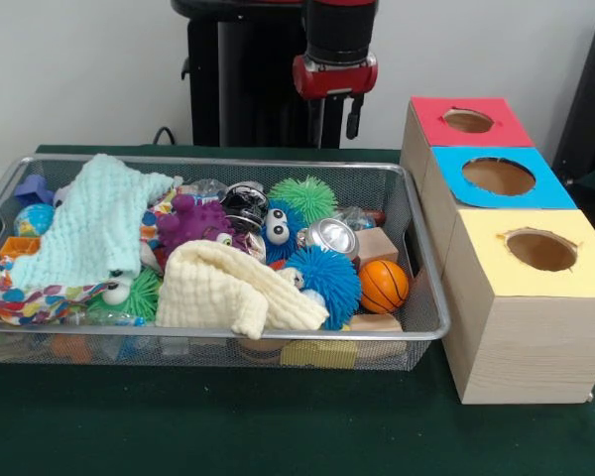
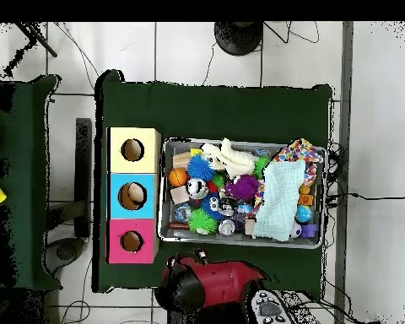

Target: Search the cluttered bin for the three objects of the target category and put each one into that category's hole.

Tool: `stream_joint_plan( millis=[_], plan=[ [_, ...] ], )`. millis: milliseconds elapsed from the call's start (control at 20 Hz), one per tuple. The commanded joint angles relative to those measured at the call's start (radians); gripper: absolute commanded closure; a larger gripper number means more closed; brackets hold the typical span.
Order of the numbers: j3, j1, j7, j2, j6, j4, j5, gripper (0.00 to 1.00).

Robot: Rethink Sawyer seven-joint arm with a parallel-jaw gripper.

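Note:
The wire mesh bin (image 1: 428,297) sits on the green table, full of toys and cloths; it also shows in the overhead view (image 2: 165,194). A clear wrinkled bottle (image 1: 204,187) lies at the back, behind the purple toy. A second clear bottle (image 1: 358,217) lies to the right of the silver can (image 1: 332,238). A third clear bottle (image 1: 107,317) lies at the front left, partly under the cloths. My gripper (image 1: 337,99) hangs behind the bin's far rim, above the table, touching nothing. The arm's red body (image 2: 214,285) shows in the overhead view.
Three wooden boxes with round holes stand beside the bin: red top (image 1: 468,121), blue top (image 1: 499,177), yellow top (image 1: 540,250). In the bin lie a pale green cloth (image 1: 94,223), a cream cloth (image 1: 228,288), spiky balls (image 1: 327,278) and an orange ball (image 1: 383,286).

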Motion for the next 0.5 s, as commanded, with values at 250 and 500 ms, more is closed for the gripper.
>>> stream_joint_plan(
  millis=[250, 500],
  plan=[
    [0.162, -0.082, 0.024, 0.096, -0.048, -0.165, -0.108, 0.00],
    [0.191, -0.104, 0.021, 0.077, -0.004, -0.163, -0.112, 0.00]
  ],
)
